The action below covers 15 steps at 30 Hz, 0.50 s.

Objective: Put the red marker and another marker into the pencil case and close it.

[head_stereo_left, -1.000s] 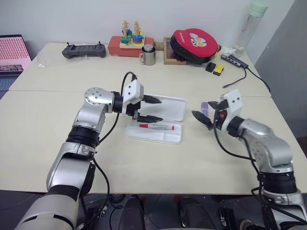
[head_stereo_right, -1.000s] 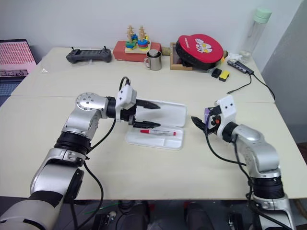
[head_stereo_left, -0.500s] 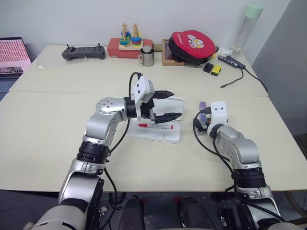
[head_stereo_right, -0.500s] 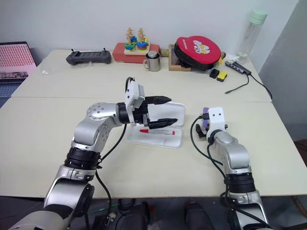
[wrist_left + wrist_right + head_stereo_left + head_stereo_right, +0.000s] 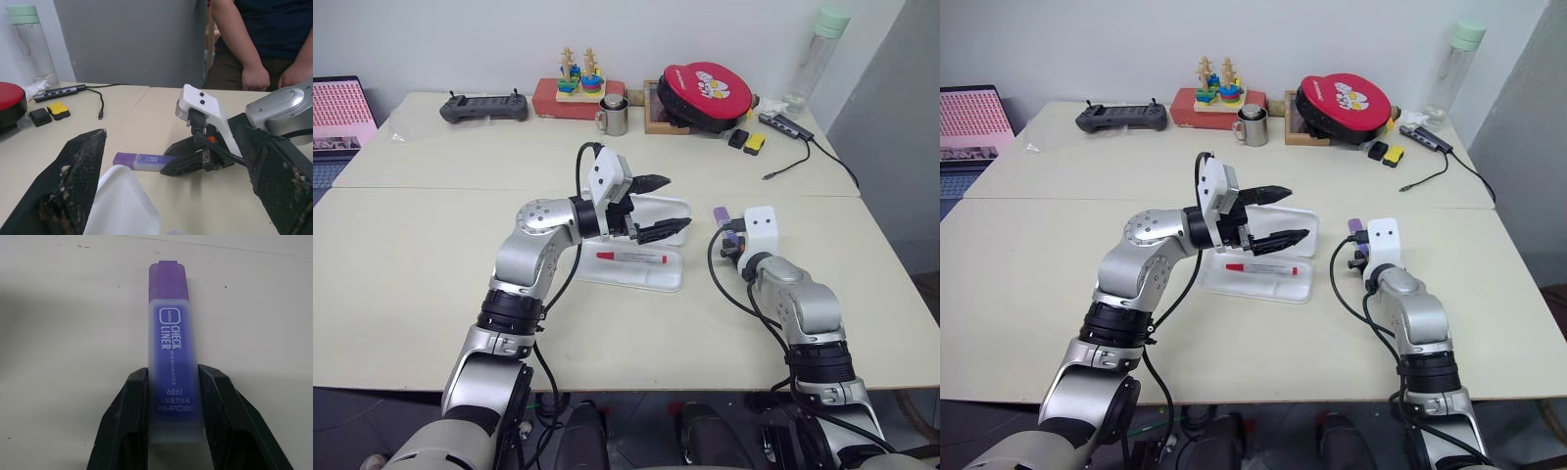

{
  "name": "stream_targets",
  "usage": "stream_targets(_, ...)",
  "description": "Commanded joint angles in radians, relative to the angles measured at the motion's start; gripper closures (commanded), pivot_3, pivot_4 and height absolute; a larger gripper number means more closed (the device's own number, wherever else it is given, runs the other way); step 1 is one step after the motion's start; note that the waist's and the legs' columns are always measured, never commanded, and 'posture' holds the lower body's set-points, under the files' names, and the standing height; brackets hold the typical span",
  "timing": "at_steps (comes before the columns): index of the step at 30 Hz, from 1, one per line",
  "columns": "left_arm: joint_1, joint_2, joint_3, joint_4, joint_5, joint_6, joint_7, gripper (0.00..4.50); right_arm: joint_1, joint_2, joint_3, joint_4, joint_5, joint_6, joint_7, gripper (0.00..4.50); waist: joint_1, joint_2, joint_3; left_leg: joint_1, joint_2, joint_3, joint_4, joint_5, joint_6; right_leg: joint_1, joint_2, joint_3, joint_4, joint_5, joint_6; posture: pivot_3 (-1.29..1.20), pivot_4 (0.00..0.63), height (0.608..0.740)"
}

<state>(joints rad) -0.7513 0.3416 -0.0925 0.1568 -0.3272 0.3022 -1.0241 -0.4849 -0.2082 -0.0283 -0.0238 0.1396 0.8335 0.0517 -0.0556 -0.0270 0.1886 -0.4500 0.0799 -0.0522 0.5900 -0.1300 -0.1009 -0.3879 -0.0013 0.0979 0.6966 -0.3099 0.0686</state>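
right wrist view is showing the right gripper (image 5: 173, 428) pinching the tail of the purple marker (image 5: 172, 377), which is lying flat on the table (image 5: 411, 264); the red marker (image 5: 632, 258) is already sitting in the open pencil case (image 5: 651, 277) at frame centre; the left gripper (image 5: 661, 208) is hanging spread wide and empty over its lid; remaining: carrying purple over, closing up; plenty of bare table between them, edges well off
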Motion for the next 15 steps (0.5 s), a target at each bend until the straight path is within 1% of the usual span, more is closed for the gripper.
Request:
stream_targets(1,0.006,0.086,0.078,-0.037,-0.039,0.040,-0.004,0.00,-0.089,-0.045,-0.056,-0.081,0.013,-0.192,0.062,3.40,-0.003,0.001,0.001,-0.001,0.000,0.000,0.000,0.000,0.000,-0.001,0.000,0.000,0.000,0.000,0.001,0.00,0.150,0.740)
stream_targets(3,0.054,0.150,0.106,-0.069,-0.075,0.067,-0.051,0.00,-0.122,-0.047,-0.045,-0.114,0.047,-0.237,0.129,3.40,-0.011,0.002,0.001,0.000,0.000,0.000,0.000,0.000,0.000,-0.001,0.000,0.001,0.000,0.000,0.001,0.00,0.150,0.740)
stream_targets(5,0.084,0.178,0.131,-0.080,-0.093,0.080,-0.051,0.00,-0.141,-0.051,-0.023,-0.142,0.076,-0.261,0.194,3.40,-0.019,0.002,0.001,0.000,0.001,0.000,-0.001,0.000,0.000,-0.001,0.001,0.001,0.000,0.000,0.001,0.00,0.150,0.740)
stream_targets(8,0.197,0.275,0.200,-0.123,-0.113,0.104,-0.068,0.00,-0.193,-0.071,0.066,-0.172,0.124,-0.284,0.368,3.40,-0.031,0.002,0.001,0.000,0.001,0.000,-0.003,0.000,0.000,-0.001,0.001,0.000,0.000,-0.001,-0.001,0.00,0.150,0.740)
stream_targets(9,0.232,0.305,0.225,-0.132,-0.118,0.109,-0.069,0.00,-0.210,-0.076,0.092,-0.166,0.154,-0.265,0.434,3.40,-0.032,0.002,0.001,0.000,0.001,0.000,-0.003,0.000,0.000,-0.001,0.001,0.000,0.000,0.000,-0.002,0.00,0.150,0.740)
stream_targets(11,0.285,0.358,0.252,-0.138,-0.117,0.106,-0.078,0.00,-0.233,-0.100,0.166,-0.135,0.144,-0.273,0.529,3.40,-0.029,0.002,0.001,0.000,0.001,-0.001,-0.004,0.000,0.000,-0.001,0.001,-0.001,0.000,-0.001,-0.004,0.00,0.150,0.740)
stream_targets(12,0.302,0.377,0.266,-0.141,-0.121,0.110,-0.076,0.00,-0.245,-0.104,0.192,-0.111,0.137,-0.251,0.545,3.40,-0.027,0.002,0.001,0.000,0.001,-0.001,-0.004,0.000,0.000,-0.001,0.001,-0.001,0.000,-0.001,-0.004,0.00,0.150,0.740)
stream_targets(15,0.399,0.481,0.331,-0.147,-0.138,0.130,-0.123,0.00,-0.289,-0.092,0.319,-0.051,0.103,-0.206,0.617,3.40,-0.016,0.002,0.001,0.000,0.001,0.000,-0.003,0.000,0.000,-0.001,0.000,-0.002,-0.001,-0.002,-0.003,0.00,0.150,0.740)
